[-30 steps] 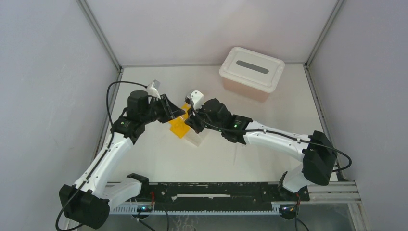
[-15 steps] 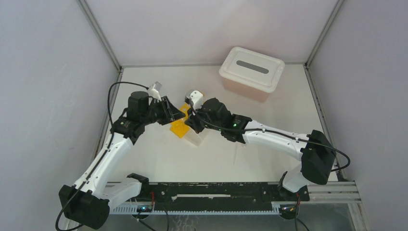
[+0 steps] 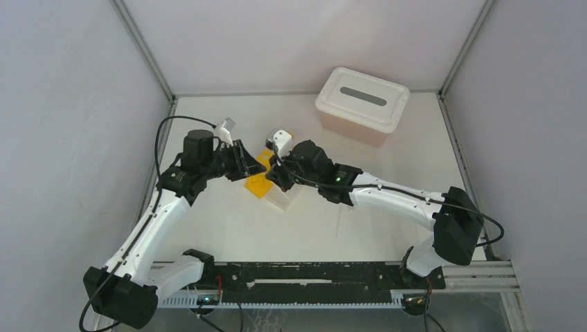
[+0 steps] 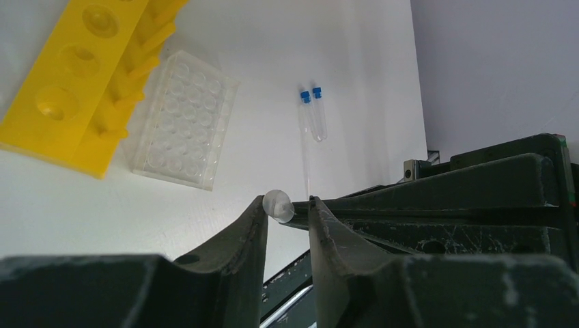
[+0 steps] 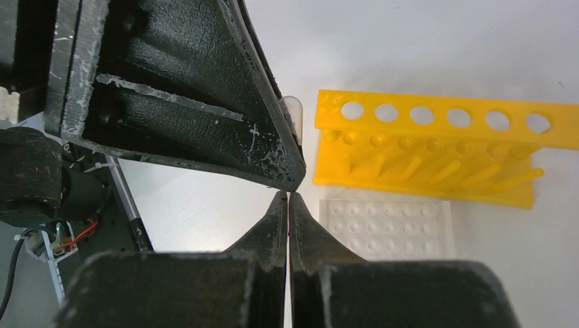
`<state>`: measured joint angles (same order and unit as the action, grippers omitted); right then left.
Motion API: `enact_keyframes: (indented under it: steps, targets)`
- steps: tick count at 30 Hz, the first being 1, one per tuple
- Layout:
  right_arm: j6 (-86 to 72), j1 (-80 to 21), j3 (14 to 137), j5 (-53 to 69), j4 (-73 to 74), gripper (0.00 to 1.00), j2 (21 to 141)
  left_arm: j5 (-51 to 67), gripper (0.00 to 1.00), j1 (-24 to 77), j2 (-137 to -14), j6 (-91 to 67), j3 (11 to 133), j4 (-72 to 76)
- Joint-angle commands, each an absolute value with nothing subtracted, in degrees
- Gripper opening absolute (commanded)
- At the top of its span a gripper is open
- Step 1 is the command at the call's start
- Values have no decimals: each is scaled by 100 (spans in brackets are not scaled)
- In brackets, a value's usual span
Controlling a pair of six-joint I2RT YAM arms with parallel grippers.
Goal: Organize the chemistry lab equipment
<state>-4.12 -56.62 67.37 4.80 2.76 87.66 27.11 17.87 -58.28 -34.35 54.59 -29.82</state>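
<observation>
**Dropper pinch above the racks, nearest parts first.** The left gripper [image 4: 287,205] is still partway open around a clear round-ended piece, probably the bulb of a clear dropper [image 4: 278,205]. The faint line running away from it may be its stem, though the view is too poor to be sure. The right gripper [image 5: 287,198] meets it tip to tip with its jaws pressed together. Whether anything thin lies between those jaws cannot be told.

Below them on the table [image 4: 341,55] lies the small clear grid rack [image 4: 184,130], with the yellow tube rack [image 4: 75,82] just beside it. Two blue-capped tubes [image 4: 313,113] lie side by side, apart from both racks. The pink tub [image 3: 349,129] stands lidded at the far corner, well clear.

The step in hand appears to be a re-grip or hand-over of the dropper before racking.
- The pinch on the soft bulb should be light but steady.
- The left jaws must close to take the bulb.
- The right should let go only once that hold is firm.
- The dropper should then go down upright over a hole of the yellow rack.
</observation>
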Motion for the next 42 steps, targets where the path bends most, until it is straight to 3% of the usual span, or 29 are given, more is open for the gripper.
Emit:
enact_keyframes:
  steps: [1,12,29,36,42]
  targets:
    - [-315,-5643,6989,554,101,0,8781,2857,31,1811,-5825,-3246,5933,-2998]
    - [-292,-5669,6949,576,127,0,8747,2676,24,1803,-5838,-3083,5970,-3178]
    - [-276,-5766,6866,622,147,0,8684,2594,25,1701,-5776,-3108,5955,-3191]
    - [-298,-5783,6822,648,113,0,8708,2614,19,1663,-5772,-3070,5903,-3190]
    - [-309,-5801,6796,667,82,0,8728,2640,24,1644,-5783,-3104,5862,-3138]
